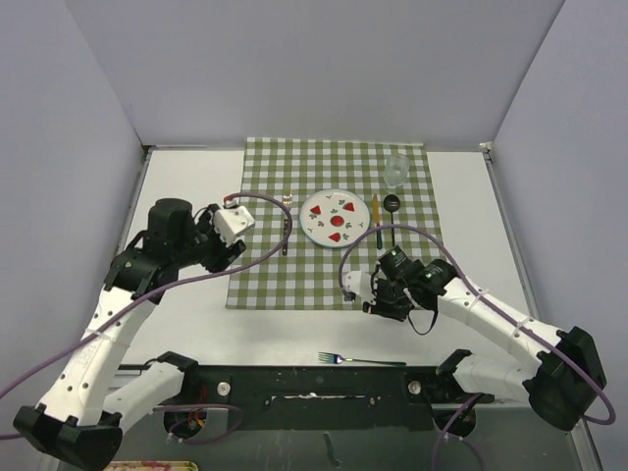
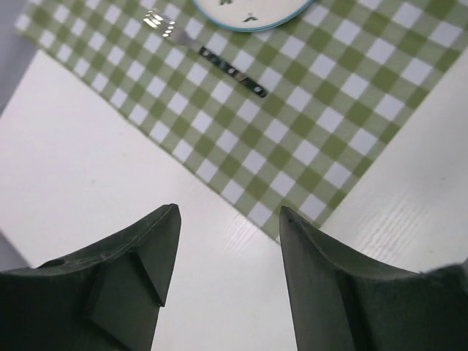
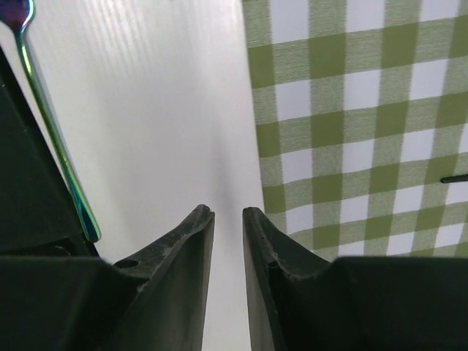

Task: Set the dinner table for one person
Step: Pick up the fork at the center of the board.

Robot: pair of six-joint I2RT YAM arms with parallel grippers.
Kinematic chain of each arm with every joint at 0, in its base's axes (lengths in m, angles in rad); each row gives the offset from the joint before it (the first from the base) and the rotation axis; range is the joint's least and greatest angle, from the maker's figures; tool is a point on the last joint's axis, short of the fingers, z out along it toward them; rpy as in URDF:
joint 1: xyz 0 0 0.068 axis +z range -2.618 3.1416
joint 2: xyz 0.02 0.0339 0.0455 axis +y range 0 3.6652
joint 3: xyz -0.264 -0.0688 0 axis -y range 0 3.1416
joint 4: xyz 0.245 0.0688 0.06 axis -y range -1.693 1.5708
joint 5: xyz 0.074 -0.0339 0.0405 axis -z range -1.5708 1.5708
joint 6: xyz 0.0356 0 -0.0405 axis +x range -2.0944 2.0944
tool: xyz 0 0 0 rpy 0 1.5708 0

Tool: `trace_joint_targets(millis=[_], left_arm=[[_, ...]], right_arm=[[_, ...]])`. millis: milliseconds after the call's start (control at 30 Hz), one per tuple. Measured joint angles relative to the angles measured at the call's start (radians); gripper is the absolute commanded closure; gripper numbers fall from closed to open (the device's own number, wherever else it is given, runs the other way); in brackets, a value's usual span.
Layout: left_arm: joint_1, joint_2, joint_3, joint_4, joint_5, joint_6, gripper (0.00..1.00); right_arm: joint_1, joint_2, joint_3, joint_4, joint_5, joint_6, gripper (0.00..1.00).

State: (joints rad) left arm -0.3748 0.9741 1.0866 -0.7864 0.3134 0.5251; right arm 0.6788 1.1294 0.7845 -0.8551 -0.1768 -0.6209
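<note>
The white dinner table (image 1: 463, 196) carries a green-and-white checked cloth (image 1: 324, 280). On the cloth lie a plate with red strawberry prints (image 1: 337, 218), a silver fork (image 1: 287, 222) to its left, a knife (image 1: 374, 208) and a dark spoon (image 1: 391, 208) to its right, and a clear glass (image 1: 395, 169) beyond them. A second, iridescent fork (image 1: 361, 361) lies on bare table near the front edge. My left gripper (image 1: 228, 257) (image 2: 229, 210) hangs open and empty over the cloth's left side. My right gripper (image 1: 381, 306) (image 3: 227, 210) hovers at the cloth's front edge, its jaws a narrow gap apart with nothing between them.
The left wrist view has the cloth's corner (image 2: 281, 223), the silver fork (image 2: 219, 62) and the plate's rim (image 2: 252, 18) ahead. In the right wrist view the iridescent fork (image 3: 51, 124) lies at the upper left and the cloth (image 3: 351, 124) fills the right. Purple cables loop beside both arms.
</note>
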Motion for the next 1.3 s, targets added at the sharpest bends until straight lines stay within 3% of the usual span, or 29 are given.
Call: trace_joint_targets(millis=[200, 400, 700, 1033, 1300], left_arm=[[0.031, -0.045, 0.056, -0.082, -0.103, 0.063, 0.45], [0.061, -0.019, 0.161, -0.179, -0.073, 0.082, 0.44], [0.076, 0.053, 0.354, -0.336, -0.102, 0.137, 0.44], [0.113, 0.064, 0.579, -0.381, -0.222, 0.194, 0.44], [0.117, 0.084, 0.7, -0.404, -0.276, 0.241, 0.44]], right_arm=[[0.074, -0.002, -0.021, -0.014, 0.002, -0.001, 0.75], [0.175, -0.002, -0.021, -0.023, 0.022, -0.011, 0.69], [0.331, 0.023, -0.038, -0.017, 0.115, -0.034, 0.7], [0.484, 0.078, -0.049, -0.01, 0.159, -0.038, 0.65], [0.507, 0.128, 0.018, -0.008, 0.111, 0.031, 0.64]])
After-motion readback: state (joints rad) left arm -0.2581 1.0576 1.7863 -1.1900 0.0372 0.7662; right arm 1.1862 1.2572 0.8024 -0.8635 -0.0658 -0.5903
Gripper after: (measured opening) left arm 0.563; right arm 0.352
